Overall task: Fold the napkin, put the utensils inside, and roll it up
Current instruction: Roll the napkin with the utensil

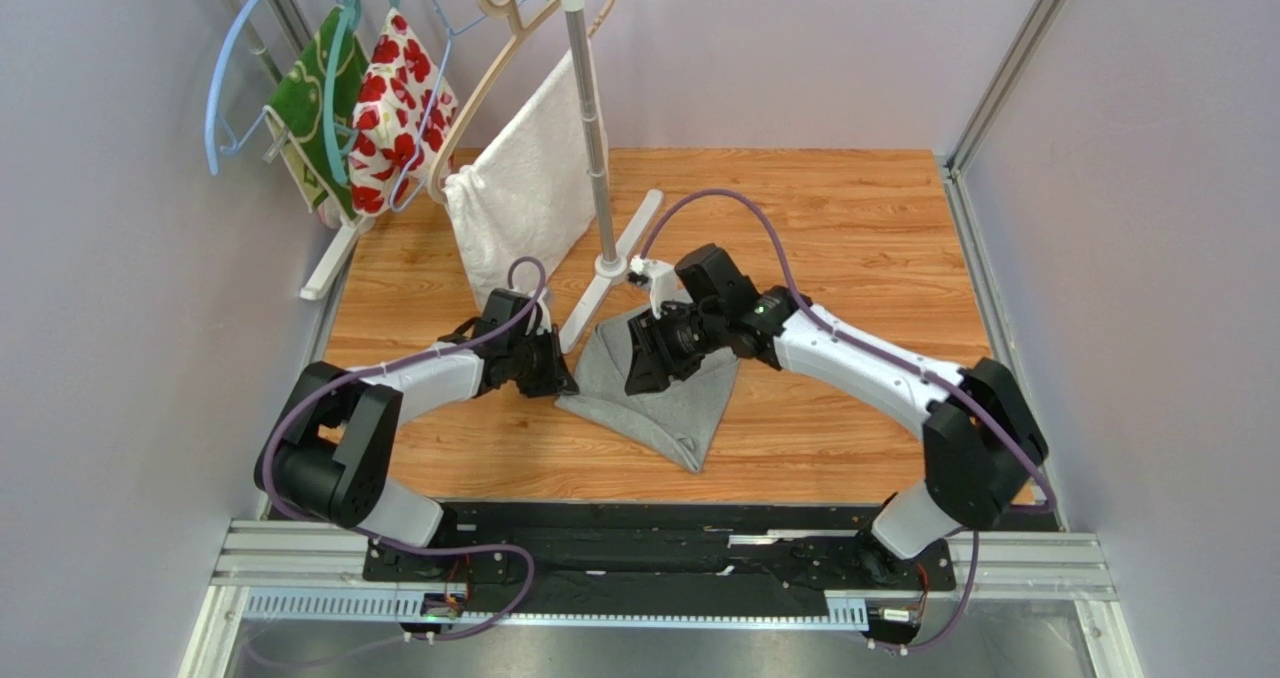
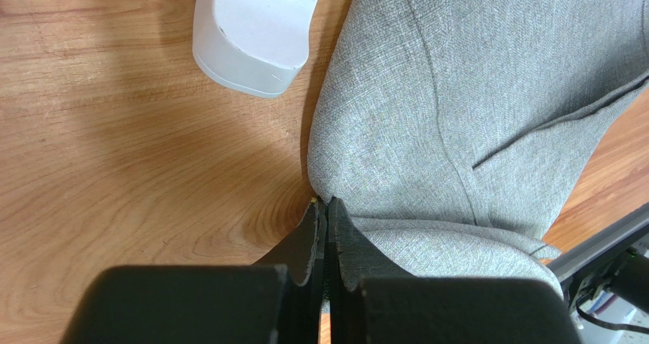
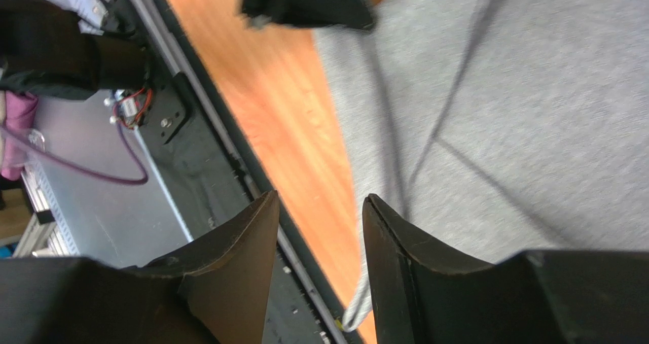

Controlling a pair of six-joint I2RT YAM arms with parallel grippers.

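The grey napkin (image 1: 676, 401) lies folded into a rough triangle on the wooden table, its point toward the near edge. My left gripper (image 1: 559, 383) is at the napkin's left corner. In the left wrist view its jaws (image 2: 326, 201) are shut on the edge of the napkin (image 2: 457, 93), with folds running out from the pinch. My right gripper (image 1: 649, 356) hovers over the napkin's upper part. It is open (image 3: 320, 199), with the napkin (image 3: 518, 116) spread below it and a grey edge of the cloth low between its fingers. The utensils are out of view.
A white rack foot (image 1: 609, 266) reaches the napkin's far edge and lies close ahead of the left gripper (image 2: 251, 32). A white towel (image 1: 526, 191) and flowered fabrics (image 1: 394, 101) hang on the rack at the back left. The black base rail (image 3: 206, 131) borders the table's near edge.
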